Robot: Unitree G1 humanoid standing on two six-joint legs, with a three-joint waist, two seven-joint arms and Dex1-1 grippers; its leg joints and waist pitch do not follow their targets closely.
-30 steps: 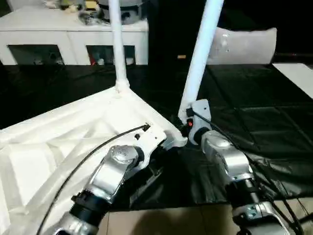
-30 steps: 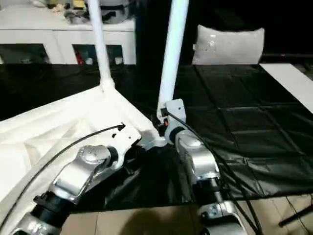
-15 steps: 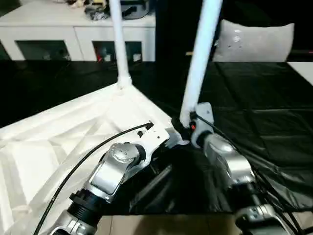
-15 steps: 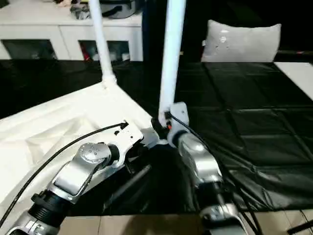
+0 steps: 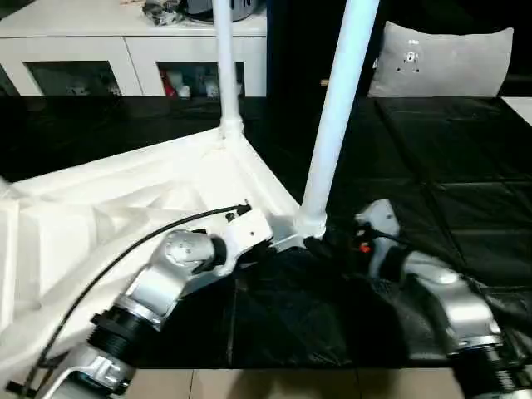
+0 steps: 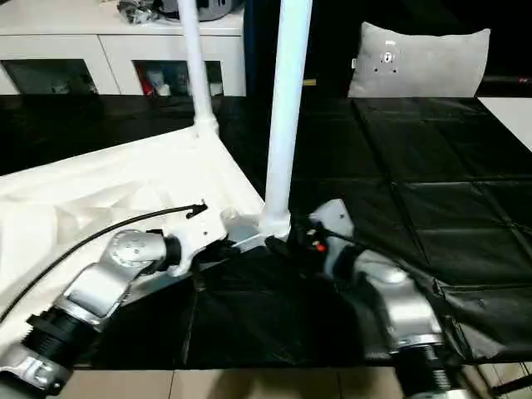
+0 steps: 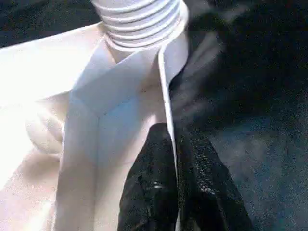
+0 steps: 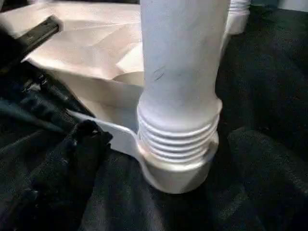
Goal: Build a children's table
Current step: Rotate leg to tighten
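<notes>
Tabletop (image 5: 125, 208), underside up on the black sheet (image 5: 432, 166), two legs standing.
White ribbed plastic; a smooth tapered near leg (image 5: 337, 116) rises upright from its threaded corner socket (image 8: 178, 144), the far leg (image 5: 224, 66) likewise. The left gripper (image 7: 174, 192) pinches the thin rim; the right gripper (image 8: 163, 159) seemingly gapes wide around the socket, gripping nothing.

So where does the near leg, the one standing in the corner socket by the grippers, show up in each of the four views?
Left eye view: near leg, right of centre, rising out of frame.
Right eye view: centre, rising out of frame.
Left wrist view: its threaded base at the corner.
Right wrist view: large, centre, threads showing.
Shared landmark: the tabletop corner socket.
</notes>
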